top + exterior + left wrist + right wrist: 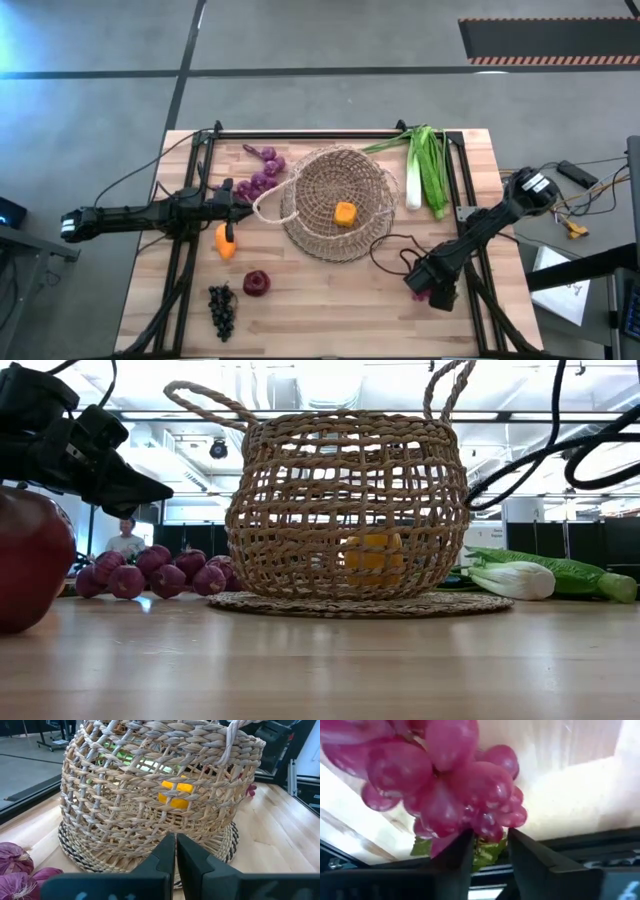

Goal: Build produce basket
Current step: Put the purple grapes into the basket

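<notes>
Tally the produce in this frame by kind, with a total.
Grape bunches: 2 – dark, and pink in the right tool
Red onion bunch: 1
Orange fruits: 2 – in the basket, by the left tool
Red apple: 1
Green leek bundle: 1
Total: 7

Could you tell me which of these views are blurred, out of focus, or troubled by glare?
Right wrist view: the pink grape bunch fills the frame, soft and out of focus. Low view: the red apple at the edge is blurred, ceiling lights glare behind the basket. High and left wrist views look sharp.
</notes>
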You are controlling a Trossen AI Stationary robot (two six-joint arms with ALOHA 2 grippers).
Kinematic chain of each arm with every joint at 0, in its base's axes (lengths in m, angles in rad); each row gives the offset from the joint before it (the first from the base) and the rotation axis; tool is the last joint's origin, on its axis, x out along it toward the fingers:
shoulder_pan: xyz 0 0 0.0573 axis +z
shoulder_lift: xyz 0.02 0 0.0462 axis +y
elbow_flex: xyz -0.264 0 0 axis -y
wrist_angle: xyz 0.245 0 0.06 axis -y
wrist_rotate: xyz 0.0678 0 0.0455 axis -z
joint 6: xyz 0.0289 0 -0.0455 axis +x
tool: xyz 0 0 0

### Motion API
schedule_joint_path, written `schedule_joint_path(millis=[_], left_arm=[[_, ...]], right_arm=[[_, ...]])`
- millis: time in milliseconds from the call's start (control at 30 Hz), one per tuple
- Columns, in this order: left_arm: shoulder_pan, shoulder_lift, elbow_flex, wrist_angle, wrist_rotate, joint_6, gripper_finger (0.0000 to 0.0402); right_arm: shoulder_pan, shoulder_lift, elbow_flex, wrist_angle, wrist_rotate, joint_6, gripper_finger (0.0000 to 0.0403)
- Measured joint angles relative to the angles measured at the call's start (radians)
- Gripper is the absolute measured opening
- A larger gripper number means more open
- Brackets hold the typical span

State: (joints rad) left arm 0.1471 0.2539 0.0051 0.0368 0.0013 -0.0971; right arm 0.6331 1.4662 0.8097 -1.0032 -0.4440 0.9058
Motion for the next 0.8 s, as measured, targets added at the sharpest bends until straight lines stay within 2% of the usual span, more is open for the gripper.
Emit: schedule_joint_path(millis=[200, 333, 433, 633, 800], left_arm=[[0.000, 0.000, 0.000, 0.000, 0.000, 0.000, 0.0000], [0.000, 0.000, 0.000, 0.000, 0.001, 0.000, 0.0000], [0.000, 0.000, 0.000, 0.000, 0.001, 0.000, 0.0000], [0.000, 0.000, 0.000, 0.000, 0.001, 0.000, 0.0000], [0.000, 0.001, 0.000, 0.000, 0.002, 0.000, 0.0000]], right_arm=[[0.000, -0.008, 0.038, 0.010, 0.037, 0.021, 0.0016], [0.000, -0.037, 0.109, -0.007, 0.114, 0.070, 0.0011], [0.000, -0.043, 0.199, -0.085, 0.164, 0.090, 0.0009], [0.000, -0.026, 0.421, -0.299, 0.296, 0.090, 0.0009], [0.000, -0.017, 0.559, -0.353, 0.406, 0.044, 0.0009]])
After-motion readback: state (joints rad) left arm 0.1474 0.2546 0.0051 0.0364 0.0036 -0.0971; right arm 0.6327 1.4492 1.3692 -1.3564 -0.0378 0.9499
